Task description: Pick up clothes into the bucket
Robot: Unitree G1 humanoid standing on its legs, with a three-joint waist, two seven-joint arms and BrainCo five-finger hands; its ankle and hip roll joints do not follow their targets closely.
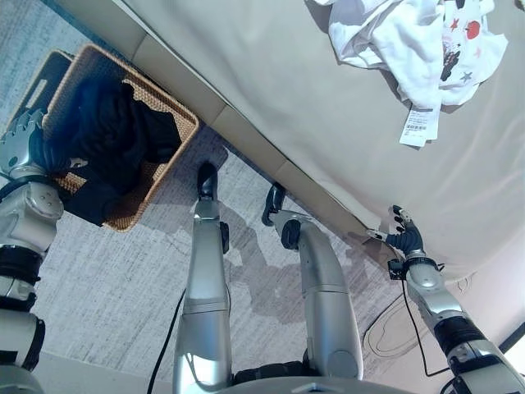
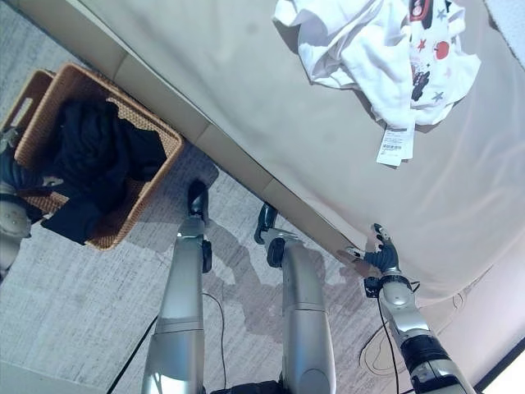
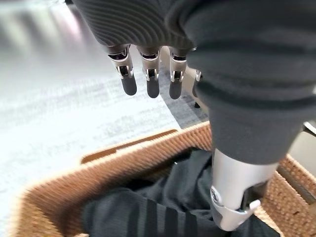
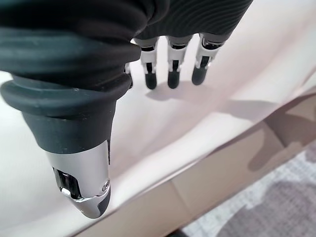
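Note:
A woven wicker basket point(image 1: 168, 103) stands on the floor at the left, by the bed's side. Black clothes point(image 1: 115, 139) fill it, and one dark piece hangs over its near rim point(image 1: 90, 203). My left hand point(image 1: 23, 141) hovers at the basket's left edge; in the left wrist view its fingers point(image 3: 148, 81) are straight and hold nothing above the rim point(image 3: 123, 158) and the black clothes point(image 3: 163, 202). A white garment point(image 1: 410, 41) with red and black stars and a paper tag point(image 1: 418, 127) lies crumpled on the bed at the upper right. My right hand point(image 1: 406, 238) hovers open at the bed's near edge, far below the garment.
The beige bed point(image 1: 287, 74) runs diagonally across the upper right, its side panel point(image 1: 246, 139) dropping to the grey carpet point(image 1: 107, 279). In the right wrist view, pale sheet point(image 4: 163, 133) lies under the straight fingers point(image 4: 173, 74).

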